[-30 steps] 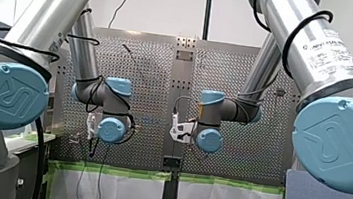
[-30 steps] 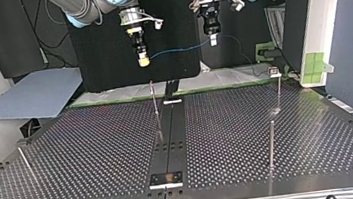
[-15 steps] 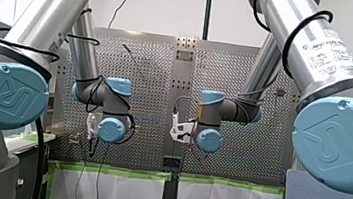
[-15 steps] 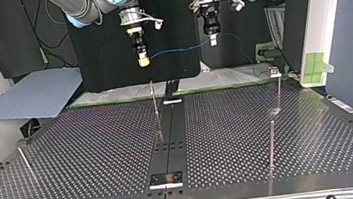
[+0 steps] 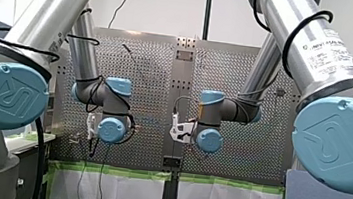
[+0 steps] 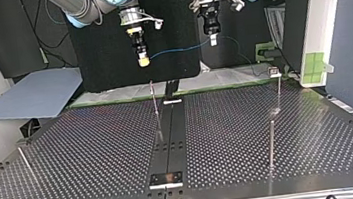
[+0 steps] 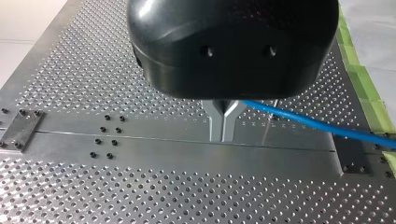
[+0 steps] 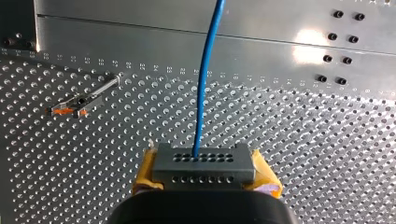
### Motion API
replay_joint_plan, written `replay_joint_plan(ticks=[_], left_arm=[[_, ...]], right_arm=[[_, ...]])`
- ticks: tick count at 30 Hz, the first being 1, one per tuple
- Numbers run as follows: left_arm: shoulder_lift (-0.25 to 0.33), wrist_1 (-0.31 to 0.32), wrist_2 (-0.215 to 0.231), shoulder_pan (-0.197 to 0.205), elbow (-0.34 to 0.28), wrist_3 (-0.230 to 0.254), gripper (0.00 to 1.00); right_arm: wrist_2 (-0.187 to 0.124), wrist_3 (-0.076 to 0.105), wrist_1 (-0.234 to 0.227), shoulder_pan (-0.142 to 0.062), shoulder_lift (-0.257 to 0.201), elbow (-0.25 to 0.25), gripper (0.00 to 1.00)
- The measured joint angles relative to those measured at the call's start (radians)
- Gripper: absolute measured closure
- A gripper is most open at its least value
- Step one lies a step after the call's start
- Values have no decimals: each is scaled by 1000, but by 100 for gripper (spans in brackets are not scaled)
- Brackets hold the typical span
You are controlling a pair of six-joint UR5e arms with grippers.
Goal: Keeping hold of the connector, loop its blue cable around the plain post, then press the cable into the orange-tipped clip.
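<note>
Item, our right gripper [image 8: 204,176]: soft-looking yellow pads [image 8: 145,173], clamped on either side of the grey rectangular plastic connector [image 8: 204,163], a block with two rows of small round holes in its face. Risk, as we judge it: the block's flat sides could twist or slide between the pads when the cable pulls sideways around a post. Item, the thin blue round-jacketed cable [image 8: 203,88]: it leaves the connector's upper row and hangs in a shallow curve across to our left gripper [image 7: 223,129], well above the table. Item, left gripper: black domed housing and two bare metal fingers [image 7: 215,122], tips together. The cable passes at their base, and we cannot tell whether it is pinched there. Risk: running free, the loop may slacken and slip over a post's top; held fast, tension may drag at the connector. Item, the perforated metal table [image 6: 70,157]: shiny, with regular holes and a smooth central rail. Item, slender bare metal post [image 6: 155,107]: thin, so easily missed or bent. Item, small orange-tipped clip [image 8: 74,106]: it sits off to one side of the connector, and a misaligned cable could rest on it unseated.
</note>
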Motion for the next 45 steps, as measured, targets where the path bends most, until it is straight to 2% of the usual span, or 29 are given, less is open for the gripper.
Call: replay_joint_plan(ticks=[11,18,23,33,40,45], left_arm=[[-8,2,6,6,-8,0,100],[-51,3,15,15,-30,0,100],[-55,3,15,15,-30,0,100],[-55,3,15,15,-31,0,100],[-14,9,56,48,-68,1,100],[19,9,76,56,-79,2,100]], right_arm=[[0,-1,1,-2,1,-2,100],[1,-6,59,-4,57,-9,100],[1,-6,102,-5,73,-9,100],[2,-6,113,-5,75,-9,100],[1,-6,114,-5,75,-9,100],[2,-6,114,-5,75,-9,100]])
